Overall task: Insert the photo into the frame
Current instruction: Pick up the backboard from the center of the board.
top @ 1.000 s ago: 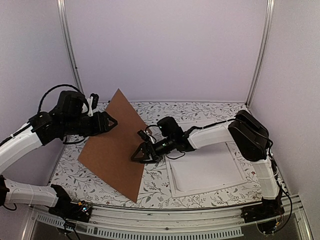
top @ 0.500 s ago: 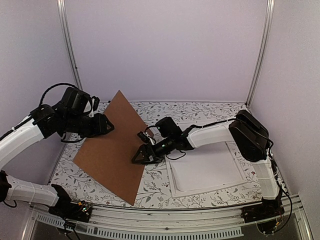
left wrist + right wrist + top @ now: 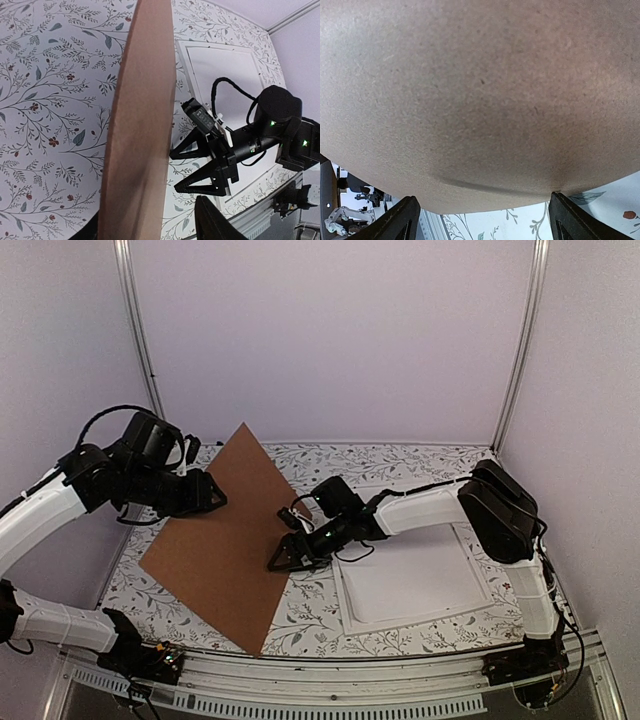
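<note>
Step (my reading): bringing the brown board (image 3: 225,550), which is the photo, to the frame. The left gripper has the photo and the right is at its edge.
Left gripper (image 3: 218,490): partly closed, pinching the board's left edge. In the left wrist view the board runs edge-on between its fingers.
Right gripper (image 3: 280,548): fingers spread wide, holding nothing. Its tips are at the board's right edge, touching or just beside it; I cannot tell which.
Board: lifted and tilted over the left half of the table (image 3: 400,465). One corner points at the far edge and the lowest corner is close to the near edge.
Photo: the brown board, seen in all views. The picture may be on its hidden face; I cannot say.
Frame: flat on the right half of the table, close to the near and right edges, with the right forearm passing above its far-left corner.
Frame long axis: roughly from the near edge to the far edge, skewed slightly. I cannot tell which face is up.
Risk 1: the board is pinched at one edge only, so it could pivot or slip out of the left fingers.
Risk 2: the board's low corner could drag off the near edge or catch on the rail there.
Risk 3: the open right fingers could shove the board sideways and twist it in the left grip.
</note>
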Robot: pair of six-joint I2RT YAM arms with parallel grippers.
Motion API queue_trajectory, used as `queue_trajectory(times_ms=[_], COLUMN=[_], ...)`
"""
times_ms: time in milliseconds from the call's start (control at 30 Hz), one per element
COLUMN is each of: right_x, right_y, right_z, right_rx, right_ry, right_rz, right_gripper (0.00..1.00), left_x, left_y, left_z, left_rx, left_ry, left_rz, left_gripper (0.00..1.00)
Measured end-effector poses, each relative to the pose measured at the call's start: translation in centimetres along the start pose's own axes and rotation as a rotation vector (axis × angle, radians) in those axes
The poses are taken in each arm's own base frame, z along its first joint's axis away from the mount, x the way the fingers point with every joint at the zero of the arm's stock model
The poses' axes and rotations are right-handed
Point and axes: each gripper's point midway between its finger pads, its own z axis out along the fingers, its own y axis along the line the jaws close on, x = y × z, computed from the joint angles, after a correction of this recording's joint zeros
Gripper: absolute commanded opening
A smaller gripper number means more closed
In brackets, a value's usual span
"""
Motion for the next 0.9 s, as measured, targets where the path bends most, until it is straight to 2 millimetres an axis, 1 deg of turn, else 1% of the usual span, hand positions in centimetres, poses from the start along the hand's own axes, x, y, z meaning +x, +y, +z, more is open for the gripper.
queue_trajectory(times_ms=[133, 267, 333, 600, 700, 800, 900], right_x=[-0.05, -0.06, -0.07, -0.1, -0.09, -0.01, 0.04], right_y=[-0.1, -0.12, -0.12, -0.23, -0.25, -0.31, -0.35], right_z=[0.0, 0.0, 0.0, 0.0, 0.0, 0.0, 0.0], right_rx=[0.006, 0.007, 0.007, 0.013, 0.014, 0.016, 0.017], right_ry=[-0.003, -0.004, -0.004, -0.007, -0.007, -0.004, -0.002], right_rz=[-0.001, -0.001, -0.001, -0.003, -0.005, -0.003, -0.002], right_gripper=[0.93, 0.93, 0.93, 0.92, 0.92, 0.92, 0.92], left_x=[0.15, 0.23, 0.26, -0.22, -0.62, -0.54, -0.31], left_y=[-0.57, -0.83, -0.9, -1.01, -0.89, -0.53, -0.31], left_z=[-0.25, -0.31, -0.33, -0.71, -1.03, -0.94, -0.91], left_rx=[0.029, 0.054, 0.063, 0.058, 0.038, 0.021, 0.011], left_ry=[0.017, 0.033, 0.039, 0.053, 0.053, 0.064, 0.077], left_rz=[0.005, -0.002, -0.007, -0.009, -0.006, -0.005, -0.005], left_gripper=[0.62, 0.64, 0.63, 0.48, 0.4, 0.32, 0.3])
